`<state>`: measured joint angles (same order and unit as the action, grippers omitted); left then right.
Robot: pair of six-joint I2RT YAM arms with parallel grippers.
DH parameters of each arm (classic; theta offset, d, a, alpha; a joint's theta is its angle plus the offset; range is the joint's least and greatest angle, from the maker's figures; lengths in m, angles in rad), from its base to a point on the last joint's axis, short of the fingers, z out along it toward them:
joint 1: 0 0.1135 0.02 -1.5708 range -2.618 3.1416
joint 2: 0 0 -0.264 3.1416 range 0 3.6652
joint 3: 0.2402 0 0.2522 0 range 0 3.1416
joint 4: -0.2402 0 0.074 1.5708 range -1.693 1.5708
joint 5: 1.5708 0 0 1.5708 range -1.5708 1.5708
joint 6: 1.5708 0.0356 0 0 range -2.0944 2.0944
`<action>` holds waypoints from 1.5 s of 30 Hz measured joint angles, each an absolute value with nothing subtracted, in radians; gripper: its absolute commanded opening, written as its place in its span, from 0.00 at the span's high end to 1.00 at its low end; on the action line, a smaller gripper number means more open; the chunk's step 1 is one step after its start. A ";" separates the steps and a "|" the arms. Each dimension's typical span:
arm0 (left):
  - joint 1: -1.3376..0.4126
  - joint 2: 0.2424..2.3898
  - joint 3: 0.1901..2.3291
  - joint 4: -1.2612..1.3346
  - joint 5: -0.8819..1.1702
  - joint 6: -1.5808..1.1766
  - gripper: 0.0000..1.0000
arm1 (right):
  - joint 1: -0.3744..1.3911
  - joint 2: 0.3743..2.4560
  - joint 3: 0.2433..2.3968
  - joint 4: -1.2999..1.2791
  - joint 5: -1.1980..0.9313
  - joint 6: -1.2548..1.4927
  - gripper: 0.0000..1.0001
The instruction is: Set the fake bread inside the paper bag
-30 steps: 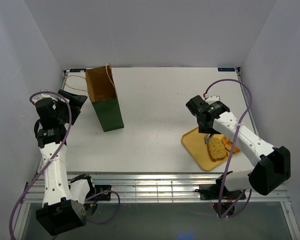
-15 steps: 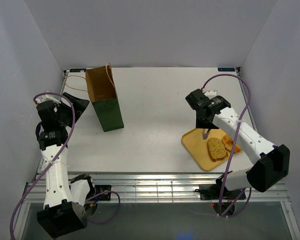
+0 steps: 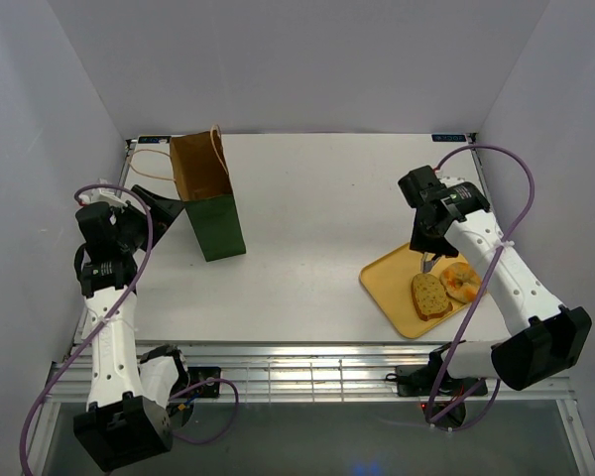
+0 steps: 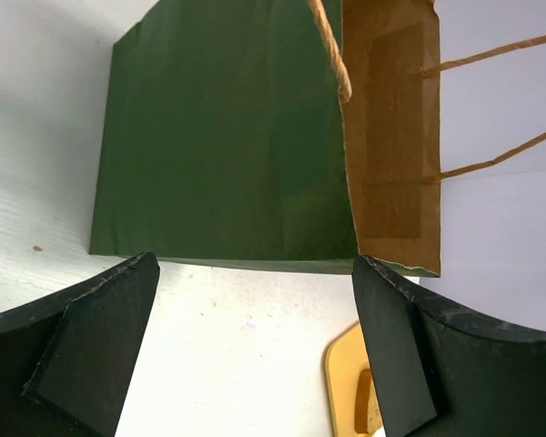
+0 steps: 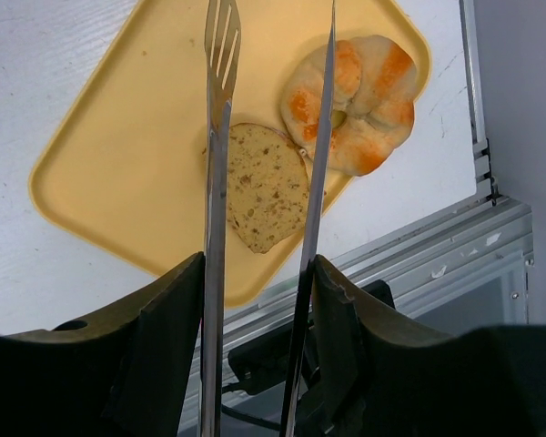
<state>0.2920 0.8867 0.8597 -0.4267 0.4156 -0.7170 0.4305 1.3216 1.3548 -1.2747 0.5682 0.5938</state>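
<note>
From above, the paper bag (image 3: 206, 203) stands upright at about ten o'clock on the table (image 3: 307, 198). The yellow tray (image 3: 387, 283) sits at four o'clock, well apart from it. Two pieces of fake bread (image 3: 431, 296) lie on the tray — a speckled slice and, at its two o'clock, a round bun (image 3: 462, 281). My left gripper (image 3: 169, 208) waits just beside the bag at its nine o'clock, and the right gripper (image 3: 428, 243) hangs over the tray.

On the left wrist, the jaws are spread wide with nothing between them, and the bag's green side fills twelve o'clock.

On the right wrist, the right gripper is clamped on the tongs (image 5: 220, 137). Their blades stand apart over the slice (image 5: 264, 187), pinching nothing. I judge both pieces are yet to go in — the bag's floor is hidden from me.
</note>
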 measured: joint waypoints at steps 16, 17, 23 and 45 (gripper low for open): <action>0.290 0.947 0.837 -0.380 0.490 -0.727 0.02 | 0.353 1.330 1.310 -1.289 0.471 0.553 0.46; 0.290 0.947 0.836 -0.380 0.490 -0.729 0.02 | 0.353 1.330 1.310 -1.288 0.445 0.544 0.46; 0.290 0.926 0.833 -0.379 0.489 -0.735 0.02 | 0.369 1.330 1.294 -1.284 0.336 0.482 0.46; 0.290 0.851 0.800 -0.389 0.470 -0.738 0.02 | 0.487 1.223 1.163 -1.293 0.281 0.471 0.46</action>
<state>0.2905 0.8509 0.7998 -0.3885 0.4702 -0.7383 0.4866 1.2232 1.1625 -1.2930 0.2810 0.4706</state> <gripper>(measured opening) 0.978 0.538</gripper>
